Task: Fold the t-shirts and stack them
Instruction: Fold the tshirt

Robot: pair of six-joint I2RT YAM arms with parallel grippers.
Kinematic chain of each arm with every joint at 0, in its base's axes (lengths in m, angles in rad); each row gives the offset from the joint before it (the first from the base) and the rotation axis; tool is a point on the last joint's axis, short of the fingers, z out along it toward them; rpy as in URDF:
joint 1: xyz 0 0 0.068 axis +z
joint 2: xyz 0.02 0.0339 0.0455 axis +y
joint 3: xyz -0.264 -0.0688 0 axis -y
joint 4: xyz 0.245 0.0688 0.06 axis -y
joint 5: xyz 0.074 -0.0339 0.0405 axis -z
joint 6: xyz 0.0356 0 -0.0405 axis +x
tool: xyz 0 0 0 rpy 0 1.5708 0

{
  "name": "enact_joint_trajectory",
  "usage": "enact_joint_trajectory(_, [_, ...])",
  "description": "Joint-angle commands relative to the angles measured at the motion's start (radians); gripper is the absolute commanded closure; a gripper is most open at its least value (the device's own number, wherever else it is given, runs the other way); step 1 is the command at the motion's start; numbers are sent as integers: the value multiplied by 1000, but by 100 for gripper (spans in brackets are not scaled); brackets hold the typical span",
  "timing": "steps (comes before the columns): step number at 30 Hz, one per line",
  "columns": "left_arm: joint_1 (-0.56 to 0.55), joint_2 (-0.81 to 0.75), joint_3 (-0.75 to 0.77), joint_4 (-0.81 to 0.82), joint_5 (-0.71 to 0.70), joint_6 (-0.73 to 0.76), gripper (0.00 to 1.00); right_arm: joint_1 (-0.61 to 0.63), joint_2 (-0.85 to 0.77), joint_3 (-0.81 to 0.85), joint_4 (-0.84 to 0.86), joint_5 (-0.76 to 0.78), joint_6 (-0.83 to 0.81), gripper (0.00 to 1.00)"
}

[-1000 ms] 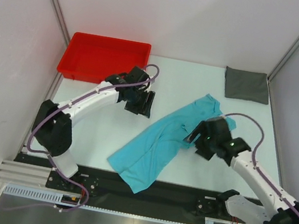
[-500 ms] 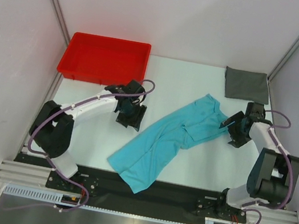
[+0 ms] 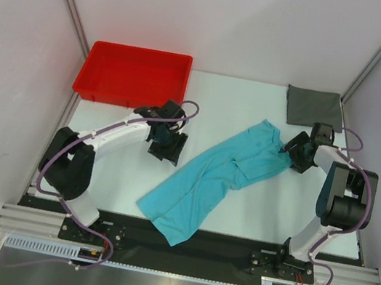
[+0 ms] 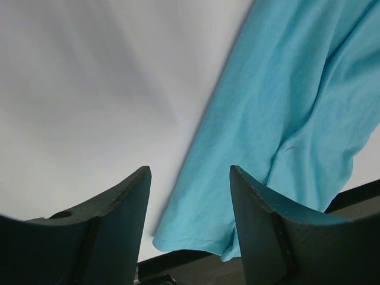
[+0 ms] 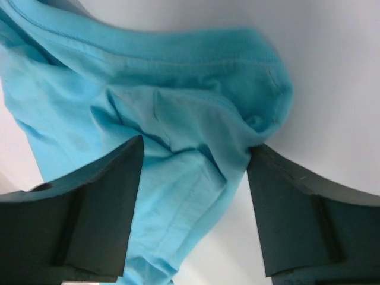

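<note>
Turquoise t-shirt [image 3: 214,176] lay unfolded and rumpled in a long diagonal across the white worktop [image 3: 249,101], its far end toward the right and its near end spilling over the dark strip at the near edge. From the overhead view I saw the grey t-shirt [image 3: 315,107] sitting as a small folded rectangle in the far right corner, well apart from the turquoise one, and a red tray [image 3: 134,75] in the far left corner. My left tool [image 3: 168,146] sat over bare worktop just beside the shirt's left edge; in the left wrist view the left tool [image 4: 190,219] had its jaws spread wide with nothing between them, and the turquoise cloth [image 4: 297,119] ran past on the right side of that picture. My right tool [image 3: 293,152] was at the shirt's far right end. In the right wrist view the right tool [image 5: 193,202] also stood wide apart, its fingers [image 5: 101,202] straddling a bunched, rounded fold of the turquoise cloth [image 5: 166,119] without pinching it. Whether the fingertips touched the fabric I could not tell.
</note>
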Motion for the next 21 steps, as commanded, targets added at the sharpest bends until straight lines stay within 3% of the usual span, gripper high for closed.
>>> enact_joint_trajectory(1, [25, 13, 39, 11, 18, 37, 39, -1, 56, 41, 73, -16, -31, 30])
enact_joint_trajectory(6, [48, 20, 40, 21, 52, 34, 39, 43, 140, 114, 99, -33, -83, 39])
enact_joint_trajectory(8, [52, 20, 36, 21, 52, 34, 39, 68, 182, 156, 120, -45, -101, 48])
enact_joint_trajectory(12, [57, 14, 23, 21, 50, 31, 38, 94, 275, 259, 127, -61, -83, 76])
enact_joint_trajectory(21, [72, -19, -44, 44, 45, 9, 39, 168, 545, 652, 101, -56, -42, 84])
